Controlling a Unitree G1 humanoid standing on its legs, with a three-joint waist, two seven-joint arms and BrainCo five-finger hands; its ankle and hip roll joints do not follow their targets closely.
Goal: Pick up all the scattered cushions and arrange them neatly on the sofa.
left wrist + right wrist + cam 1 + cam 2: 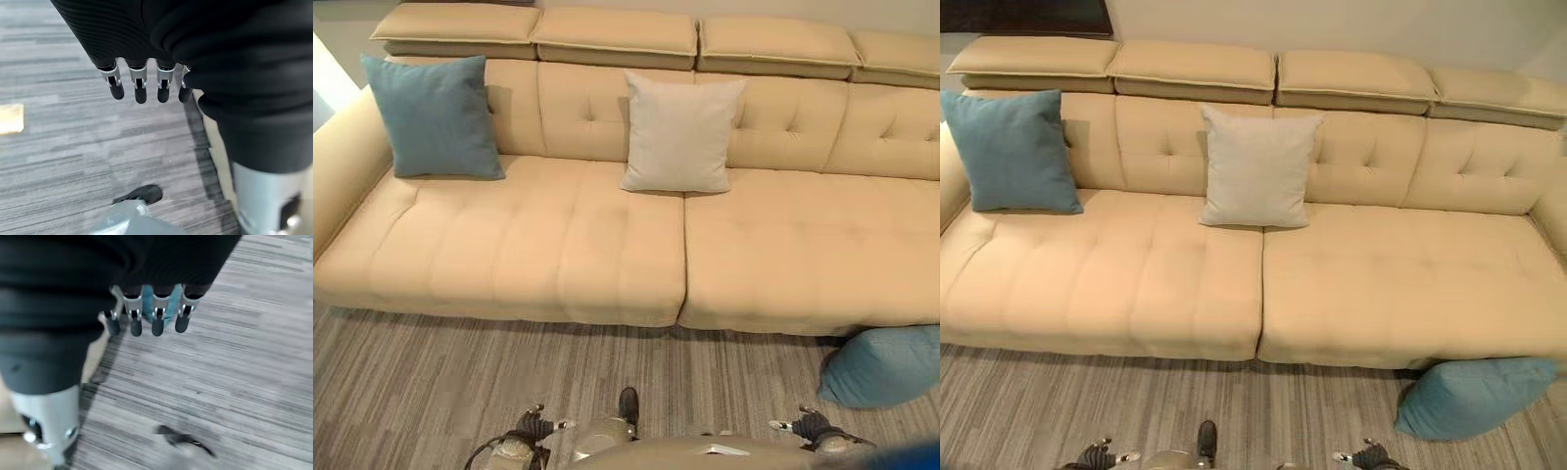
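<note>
A blue cushion [883,364] lies on the floor at the right, leaning against the sofa's front edge. On the beige sofa [607,255] a second blue cushion [434,116] stands upright against the backrest at the left end. A pale grey cushion [677,133] stands upright near the middle. My left hand [530,427] hangs low by the floor at the bottom of the head view, fingers [140,87] straight and holding nothing. My right hand [811,425] hangs the same way left of the floor cushion, its fingers [157,319] straight and empty. A strip of blue cushion [172,303] shows past them.
Grey striped carpet [431,382] runs along the front of the sofa. The right half of the seat [803,245] carries only part of the grey cushion. A padded armrest [342,166] closes the sofa's left end.
</note>
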